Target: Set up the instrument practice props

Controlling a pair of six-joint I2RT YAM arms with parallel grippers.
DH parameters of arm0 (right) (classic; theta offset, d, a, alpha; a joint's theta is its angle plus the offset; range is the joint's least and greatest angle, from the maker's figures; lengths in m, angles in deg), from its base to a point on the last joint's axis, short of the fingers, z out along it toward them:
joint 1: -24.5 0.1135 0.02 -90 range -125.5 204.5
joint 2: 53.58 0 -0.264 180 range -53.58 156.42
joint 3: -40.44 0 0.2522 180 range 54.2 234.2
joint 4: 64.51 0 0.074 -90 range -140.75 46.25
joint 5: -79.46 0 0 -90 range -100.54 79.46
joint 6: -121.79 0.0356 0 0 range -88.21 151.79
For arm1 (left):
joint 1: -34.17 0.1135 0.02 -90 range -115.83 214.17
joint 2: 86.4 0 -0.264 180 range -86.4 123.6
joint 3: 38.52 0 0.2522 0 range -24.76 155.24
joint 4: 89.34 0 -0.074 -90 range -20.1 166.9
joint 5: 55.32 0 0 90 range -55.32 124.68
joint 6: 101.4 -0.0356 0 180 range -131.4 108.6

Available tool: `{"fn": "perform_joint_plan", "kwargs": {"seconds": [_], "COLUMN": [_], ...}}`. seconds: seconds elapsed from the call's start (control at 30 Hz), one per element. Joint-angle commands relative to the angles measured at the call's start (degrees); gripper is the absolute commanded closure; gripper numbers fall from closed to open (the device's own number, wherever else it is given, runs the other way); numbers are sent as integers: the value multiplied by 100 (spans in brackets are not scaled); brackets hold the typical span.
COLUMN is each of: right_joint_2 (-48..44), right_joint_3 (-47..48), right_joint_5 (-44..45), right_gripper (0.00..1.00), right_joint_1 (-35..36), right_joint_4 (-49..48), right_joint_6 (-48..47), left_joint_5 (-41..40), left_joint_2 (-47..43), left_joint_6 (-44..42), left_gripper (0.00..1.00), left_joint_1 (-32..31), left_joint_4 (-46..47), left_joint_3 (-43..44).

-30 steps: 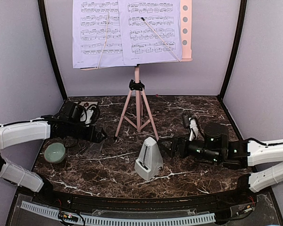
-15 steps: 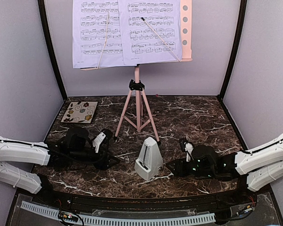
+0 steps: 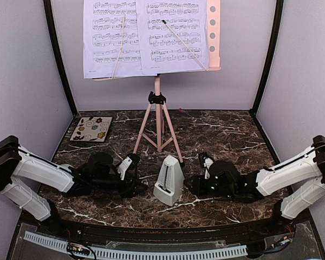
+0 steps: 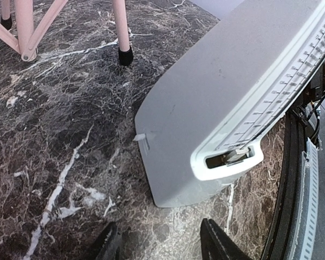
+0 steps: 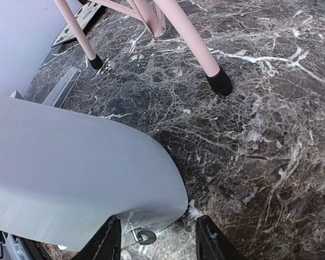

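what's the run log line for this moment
phase: both arms flank metronome | left gripper: open, not touching | right gripper: open at its corner | music stand: upright, pages on it

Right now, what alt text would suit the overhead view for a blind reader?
A pink music stand holding two sheet-music pages stands behind a small metronome on a marble table. Low on either side, the left gripper and right gripper point at the metronome.

White-shelled arms [image 3: 43,172], blk joints & wrist units, dark tapered fingertips [image 4: 109,245]
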Motion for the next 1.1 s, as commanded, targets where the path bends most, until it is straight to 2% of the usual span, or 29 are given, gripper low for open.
{"fn": "perform_joint_plan", "kwargs": {"seconds": [0.0,0.43,0.6,0.7,0.8,1.0,1.07], "right_joint_2": [381,1238,963,580,191,-338,-383], "right_joint_3": [386,1328,1231,1079,895,424,503], "right_joint_5": [-154,-606,-819,-961,-1134,-1355,-1287], "right_gripper": [52,52,48,41,25,3,0], "right_joint_1": [-165,-555,-820,-900,-899,-776,-636], "right_joint_4": [-513,-640,-667,-670,-696,-1101,-1007], "right_joint_6": [-262,-821,-1053,-1227,-1314,-1247,-1336], "left_joint_5": [-43,-358,-476,-433,-427,-632,-649], "left_joint_2": [105,848,1203,1367,1431,1317,1320], "left_joint_6": [93,368,646,837,914,905,889], "left_gripper": [50,58,60,60,58,54,54], "left_joint_1": [-122,-307,-307,-312,-360,-403,-404], "left_joint_4": [588,1567,2071,2347,2410,2309,2291], "left_joint_3": [-68,-110,32,72,102,21,46]}}
